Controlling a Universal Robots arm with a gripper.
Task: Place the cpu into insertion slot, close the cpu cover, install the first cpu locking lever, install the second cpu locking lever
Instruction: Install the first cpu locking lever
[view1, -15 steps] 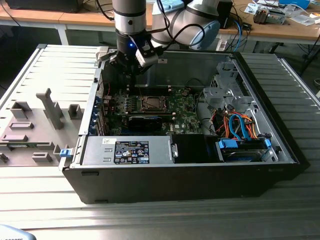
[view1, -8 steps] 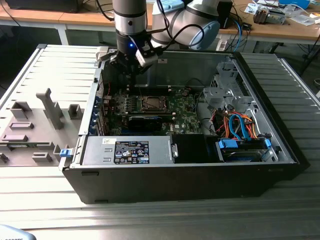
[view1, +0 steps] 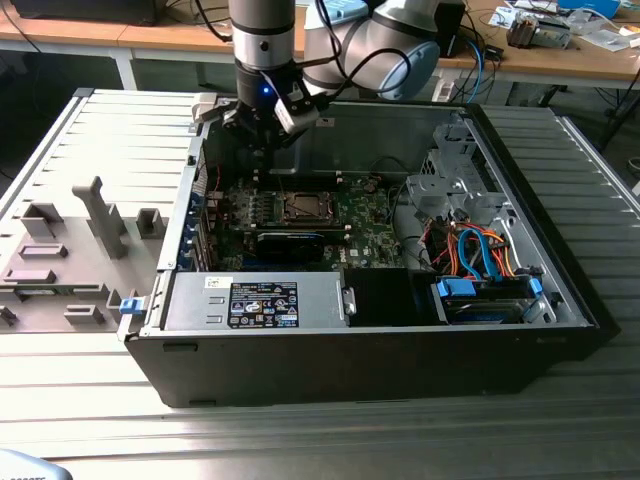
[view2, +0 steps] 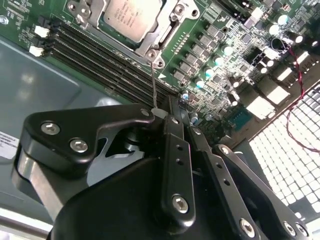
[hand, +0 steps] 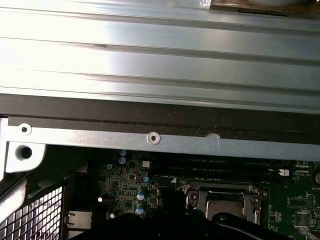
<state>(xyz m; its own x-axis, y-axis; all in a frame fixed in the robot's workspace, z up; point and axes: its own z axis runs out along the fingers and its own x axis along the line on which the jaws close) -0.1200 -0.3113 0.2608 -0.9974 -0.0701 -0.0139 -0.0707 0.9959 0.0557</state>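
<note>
Ribbed grey metal table carrying open black computer case | small square dull-silver cpu seated in silver-rimmed black insertion slot on green circuit board | black gripper hovers above slot, near case's back wall; fingers closed, holding nothing

Ribbed silver metal table underneath, grey plastic fixture tray at the exterior view's left. Behind, long wooden workbench cluttered with cables, white legs below.
</note>
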